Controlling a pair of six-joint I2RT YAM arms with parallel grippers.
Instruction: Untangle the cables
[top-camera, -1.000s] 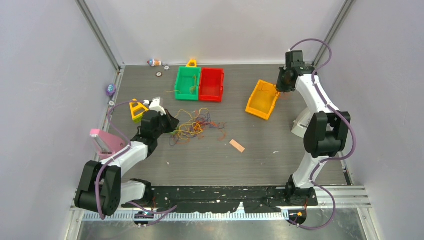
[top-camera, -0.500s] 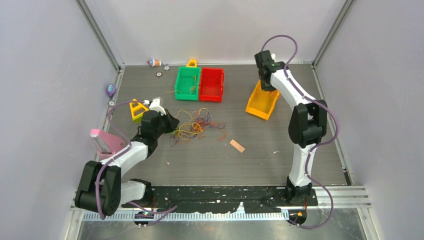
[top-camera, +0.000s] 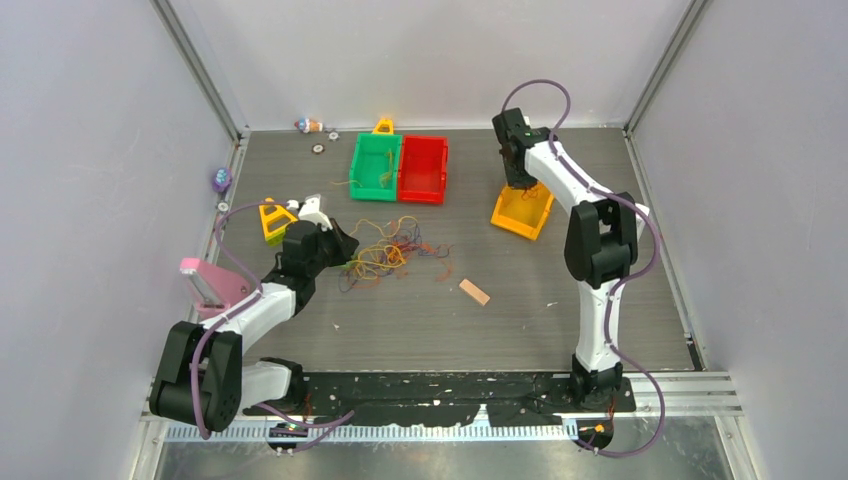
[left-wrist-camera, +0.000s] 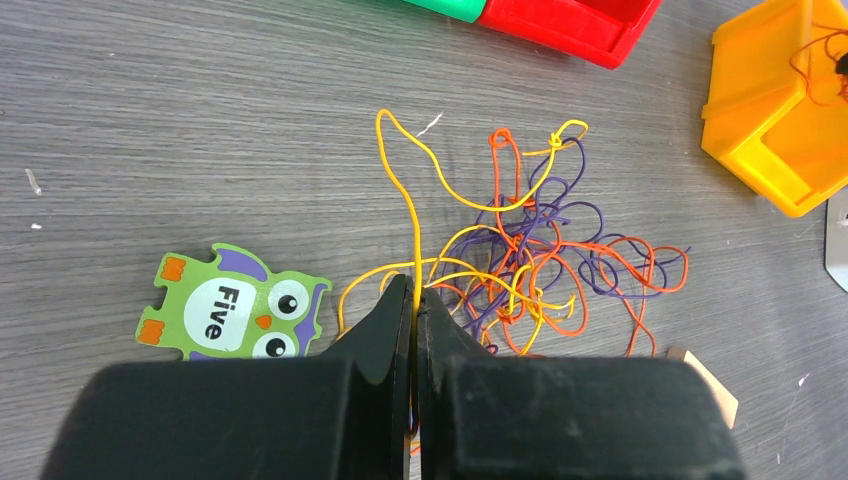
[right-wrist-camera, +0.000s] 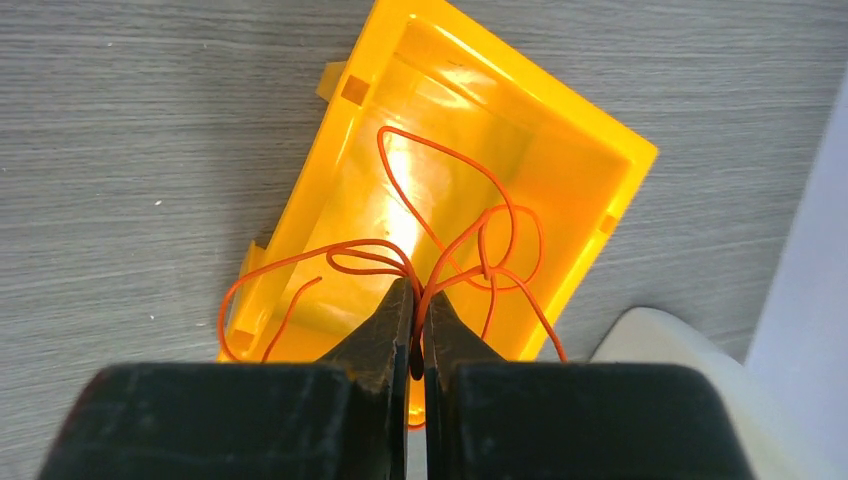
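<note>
Shows left gripper (left-wrist-camera: 414, 300) shut tight on a yellow cable (left-wrist-camera: 405, 190) beside the tangled cables (left-wrist-camera: 540, 260); right gripper (right-wrist-camera: 418, 300), far right, pinched closed on an orange cable (right-wrist-camera: 450, 160) over a yellow bin (right-wrist-camera: 600, 170).

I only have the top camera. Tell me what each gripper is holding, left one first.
Observer: The left gripper is shut on a yellow cable that leads into the tangle.
Operator: Now the right one.
Observer: The right gripper is shut on an orange cable, looped over the open yellow bin.
Operator: Report what lies beside the left gripper.
Observer: A green owl puzzle piece marked "Five", lying flat just to its left in the wrist view.
</note>
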